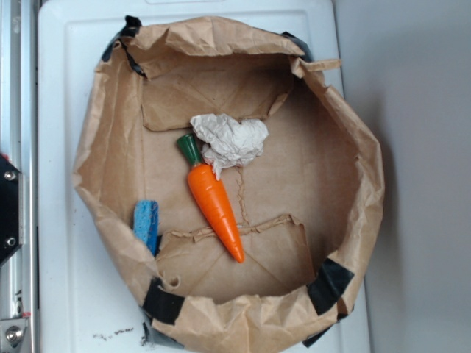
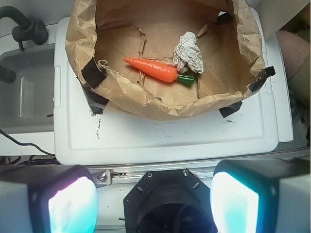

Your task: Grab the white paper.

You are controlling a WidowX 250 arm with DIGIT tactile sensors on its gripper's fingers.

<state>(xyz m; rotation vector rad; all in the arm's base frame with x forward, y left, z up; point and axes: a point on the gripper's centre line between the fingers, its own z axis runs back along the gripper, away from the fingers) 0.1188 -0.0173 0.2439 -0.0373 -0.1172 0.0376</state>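
In the exterior view we look straight down on a white plastic surface [image 1: 81, 294] carrying a large brown paper bag [image 1: 96, 176] with its walls rolled down into a wide open basin, patched at the rim with strips of black tape [image 1: 163, 301]. Going left to right inside the bag, we first see a blue sponge [image 1: 146, 223] standing against the left wall, then an orange toy carrot [image 1: 215, 208] with a green top, lying diagonally with its tip toward the near edge. Touching the carrot's green top, just to its right and toward the far wall, sits the white paper [image 1: 231, 140], a crumpled off-white wad resting on the bag's floor. In the wrist view we see the same bag from farther back, with a grey sink [image 2: 24, 92] at the left, then the carrot and the wad of paper [image 2: 189, 51] beside its green end. At the bottom of that view the gripper [image 2: 153, 199] shows its two pale fingertips [image 2: 73, 206] far apart, so the jaws stand wide and hold nothing, well apart from the paper.
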